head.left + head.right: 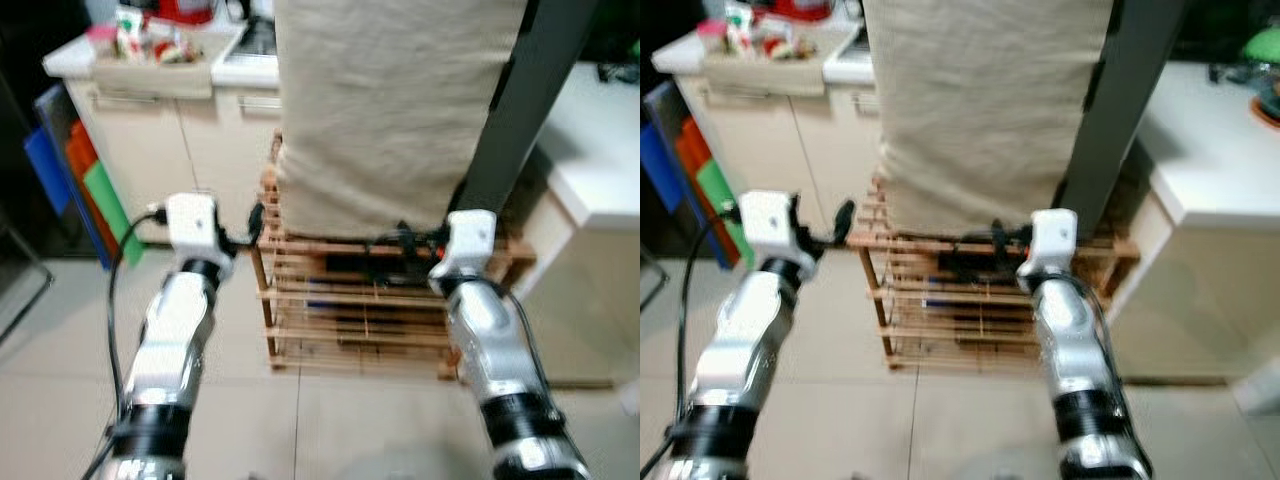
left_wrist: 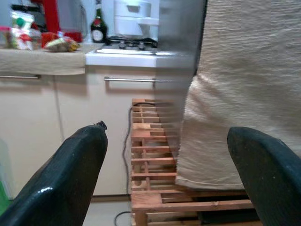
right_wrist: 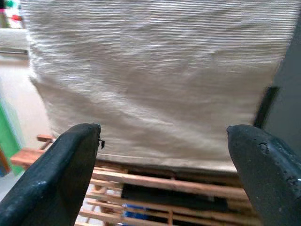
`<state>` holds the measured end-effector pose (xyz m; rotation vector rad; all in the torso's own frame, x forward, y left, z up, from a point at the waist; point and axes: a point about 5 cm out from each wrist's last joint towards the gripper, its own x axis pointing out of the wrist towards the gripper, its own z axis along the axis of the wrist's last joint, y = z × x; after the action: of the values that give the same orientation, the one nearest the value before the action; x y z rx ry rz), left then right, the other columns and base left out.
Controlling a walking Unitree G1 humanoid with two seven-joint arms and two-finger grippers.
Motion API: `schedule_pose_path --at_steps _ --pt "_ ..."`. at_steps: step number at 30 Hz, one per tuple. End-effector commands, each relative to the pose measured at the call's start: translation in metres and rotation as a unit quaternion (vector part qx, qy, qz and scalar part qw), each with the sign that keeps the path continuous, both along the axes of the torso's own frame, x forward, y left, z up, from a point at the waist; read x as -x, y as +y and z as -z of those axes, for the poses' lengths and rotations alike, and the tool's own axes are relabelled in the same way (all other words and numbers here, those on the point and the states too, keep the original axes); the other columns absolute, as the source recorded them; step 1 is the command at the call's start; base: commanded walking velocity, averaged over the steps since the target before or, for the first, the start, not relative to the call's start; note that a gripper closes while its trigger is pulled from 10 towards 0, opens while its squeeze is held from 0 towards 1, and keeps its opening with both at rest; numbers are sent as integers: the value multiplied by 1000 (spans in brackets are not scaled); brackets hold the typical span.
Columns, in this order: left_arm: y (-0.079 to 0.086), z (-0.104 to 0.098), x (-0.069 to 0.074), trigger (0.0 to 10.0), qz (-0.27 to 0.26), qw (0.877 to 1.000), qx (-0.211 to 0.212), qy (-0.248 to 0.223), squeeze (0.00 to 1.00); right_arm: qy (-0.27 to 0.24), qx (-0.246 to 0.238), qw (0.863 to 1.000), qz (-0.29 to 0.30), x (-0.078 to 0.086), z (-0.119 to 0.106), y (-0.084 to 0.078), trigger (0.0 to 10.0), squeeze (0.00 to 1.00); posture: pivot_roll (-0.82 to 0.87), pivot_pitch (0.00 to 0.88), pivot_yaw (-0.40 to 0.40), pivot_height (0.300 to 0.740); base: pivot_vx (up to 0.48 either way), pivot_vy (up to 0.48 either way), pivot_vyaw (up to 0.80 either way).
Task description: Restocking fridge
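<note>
Arms both reach forward at about waist height, elbows bent, wrists level. My left gripper (image 1: 245, 228) hangs in the air just short of the near left corner of a wooden slatted rack (image 1: 350, 310), its fingers (image 2: 66, 179) spread wide with nothing between them. My right gripper (image 1: 405, 240) sits close over the rack's top front rail, also spread wide and empty, fingers (image 3: 56, 174) pointing at a tall beige cloth-covered block (image 1: 385, 110) that stands on the rack straight ahead of it.

Beyond my left gripper and further to its left runs a cream cabinet front (image 2: 70, 122) with a bar handle, topped by a counter (image 1: 75, 60) holding packets and a dark bottle (image 2: 98, 26). Bare tiled floor (image 1: 60, 330) lies below and to the outside of my left arm. To the outside of my right gripper a dark panel edge (image 1: 525, 110) leans upward, with a white surface (image 1: 600, 150) past it. I cannot tell which of these is the fridge; its inside is nowhere I can make out.
</note>
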<state>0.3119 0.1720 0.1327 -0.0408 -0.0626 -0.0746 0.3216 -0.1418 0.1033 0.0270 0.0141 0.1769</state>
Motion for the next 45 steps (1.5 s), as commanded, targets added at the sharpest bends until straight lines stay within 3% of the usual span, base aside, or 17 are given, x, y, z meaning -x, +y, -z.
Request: schedule_pose_path --at_steps 1,23,31,45 --pt "-10 0 -4 10000 14 1000 7 5 0 -2 5 1000 18 2 -1 -12 10000 0 -49 0 24 740 0 480 -675" --pt "-7 2 -6 10000 10 1000 2 9 0 -15 11 1000 15 13 1 -11 10000 0 -52 0 26 740 0 480 -672" --pt "-30 0 -8 10000 73 997 -20 0 0 -21 8 998 59 25 3 -31 10000 0 -82 0 56 740 0 480 -674" --pt "-39 -8 -13 10000 83 996 -20 -21 0 -26 9 998 60 14 -5 -32 10000 0 -82 0 32 740 0 480 -674"
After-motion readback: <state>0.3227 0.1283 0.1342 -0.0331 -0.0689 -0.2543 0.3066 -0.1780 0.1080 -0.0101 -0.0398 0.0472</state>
